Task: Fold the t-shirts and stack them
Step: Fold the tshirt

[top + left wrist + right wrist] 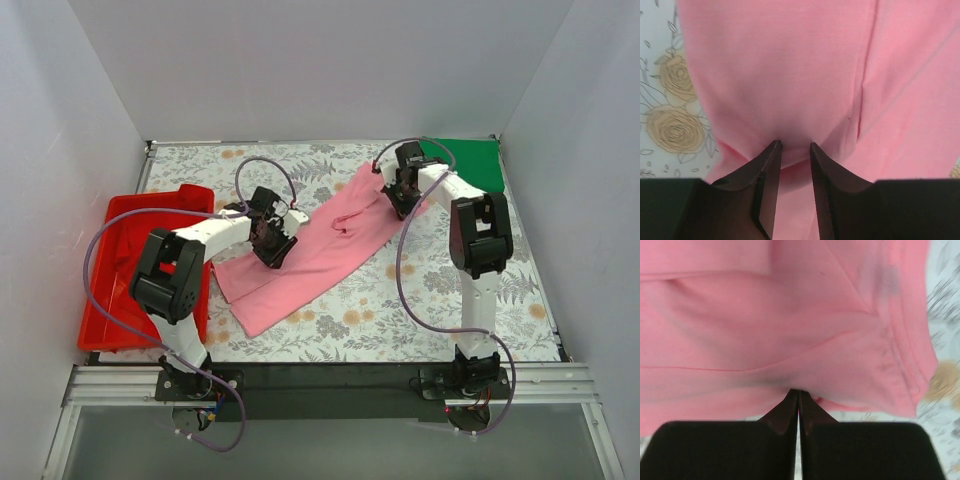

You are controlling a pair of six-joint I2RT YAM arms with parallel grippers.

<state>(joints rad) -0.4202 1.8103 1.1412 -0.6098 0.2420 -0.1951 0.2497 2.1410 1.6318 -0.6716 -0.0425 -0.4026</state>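
Red plastic: the tray (110,300) is rigid and glossy with upright walls. It sits outboard of my left gripper (272,245), just clear of the cloth.
Left gripper: my jaws stand narrow, with pink cloth lying loose beneath and between the tips. In the wrist view the creases run beneath them.
Pink knit: the pink t-shirt (320,255) is matt, soft and unprinted. It lies as a long diagonal band on the flowered table cover (400,320) and spans from one of my grippers to the other.
Handling: I judge it light and limp. It will sag and drag wherever I am not holding it, and it is neither fragile nor slippery.
Where to grip: hems, seams and folded edges look best, because several layers give my pads more to bite on.
Right hold: my right gripper (398,195) has its jaws pressed together on a thin edge of the same shirt, just beside a stitched hem.
Dark green cloth: the green t-shirt (470,165) lies flat beyond my right gripper, in the far corner. It is near the pink one, but I cannot tell whether they touch.
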